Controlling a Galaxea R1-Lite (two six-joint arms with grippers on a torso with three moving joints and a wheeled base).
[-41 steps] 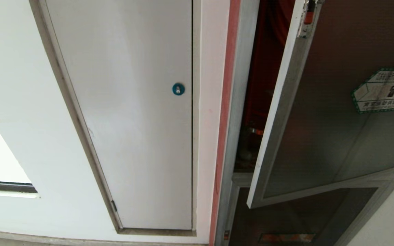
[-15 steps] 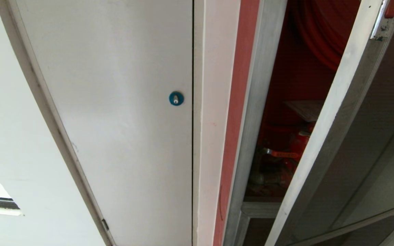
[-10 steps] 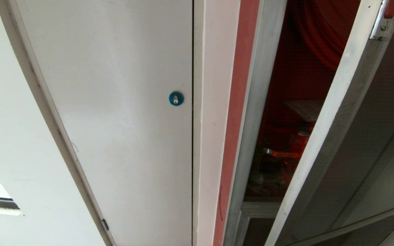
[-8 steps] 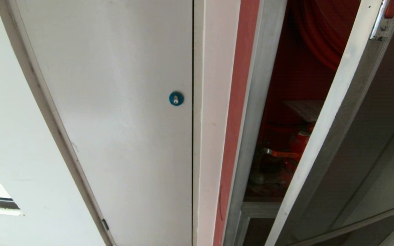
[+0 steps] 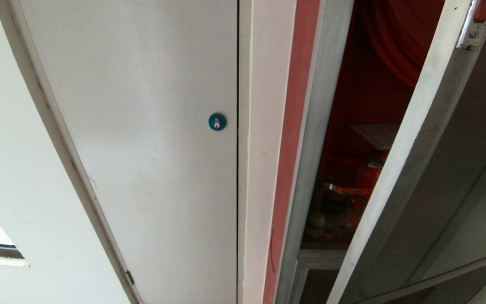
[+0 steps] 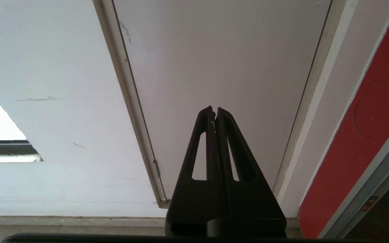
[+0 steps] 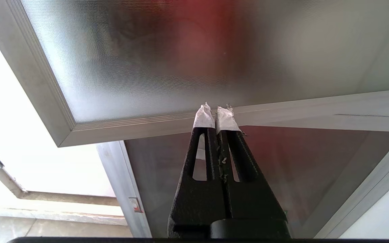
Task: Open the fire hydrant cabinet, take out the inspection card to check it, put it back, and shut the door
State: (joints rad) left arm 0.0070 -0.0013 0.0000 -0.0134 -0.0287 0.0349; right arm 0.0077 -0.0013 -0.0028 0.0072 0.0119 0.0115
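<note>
The fire hydrant cabinet is at the right of the head view, silver-framed and red inside. Its door hangs partly open, with a small red latch at its top edge. Through the gap I see the inspection card lying flat above the red valve. Neither arm shows in the head view. My right gripper is shut and empty, its white-taped tips close before the bottom rail of the door. The left gripper is shut and empty, facing the white-grey panel.
A white-grey panel with a blue round lock fills the wall left of the cabinet. A red strip runs between them. A lower dark glass panel sits beneath the door. The floor edge lies below.
Since the earliest frame the head camera has come closer to the wall and cabinet, which shifts the whole scene. Over the last second nothing has visibly changed.
</note>
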